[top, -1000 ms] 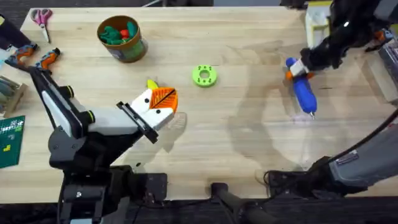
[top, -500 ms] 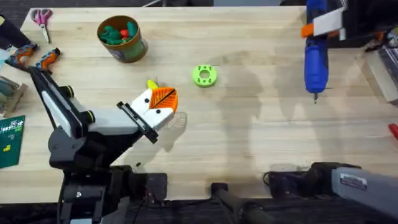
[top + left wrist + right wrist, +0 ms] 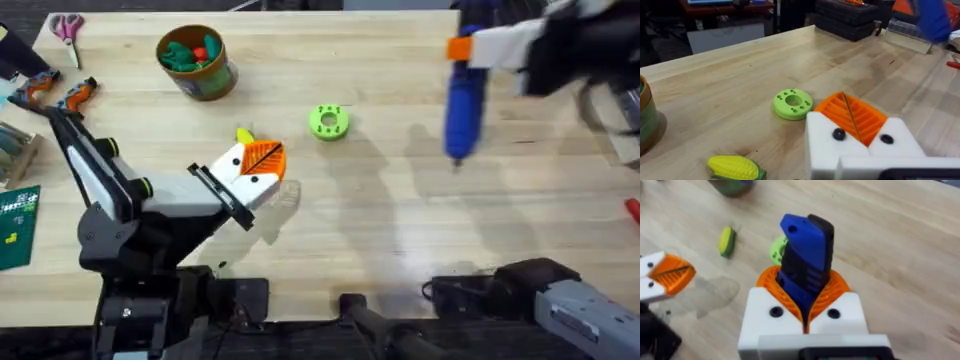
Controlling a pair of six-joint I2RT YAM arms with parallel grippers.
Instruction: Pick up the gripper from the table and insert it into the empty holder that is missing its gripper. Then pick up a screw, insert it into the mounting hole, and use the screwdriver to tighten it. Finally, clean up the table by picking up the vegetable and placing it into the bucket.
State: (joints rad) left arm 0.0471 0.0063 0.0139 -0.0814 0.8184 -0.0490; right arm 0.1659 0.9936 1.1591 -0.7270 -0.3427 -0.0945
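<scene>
The right pincer (image 3: 805, 312) is clamped on the screwdriver (image 3: 464, 95), orange pads pressed to both sides of the blue body, and it hangs high above the far right part of the surface (image 3: 400, 230) with the thin metal tip pointing down and toward the near edge, clear of the wood. From the right wrist, the blue body (image 3: 805, 260) rises straight out between the white-and-orange fingers (image 3: 772, 312). Over on the left, the left pincer (image 3: 258, 168) sits low near the middle of the surface, its white blocks with orange ribbed pads pressed together with nothing between them. Just beyond it lies the vegetable (image 3: 245, 137), the little yellow corn piece, flat on the wood and clear of the fingertips. The left wrist view catches it (image 3: 735, 167) close by. Farther right sits the lime-green ring (image 3: 329, 122) with its holes, apart from both pincers. At the far left stands the bucket (image 3: 197, 62), upright, green and red toy pieces inside. Scissors (image 3: 68, 30) with pink handles lie near the far left corner.
</scene>
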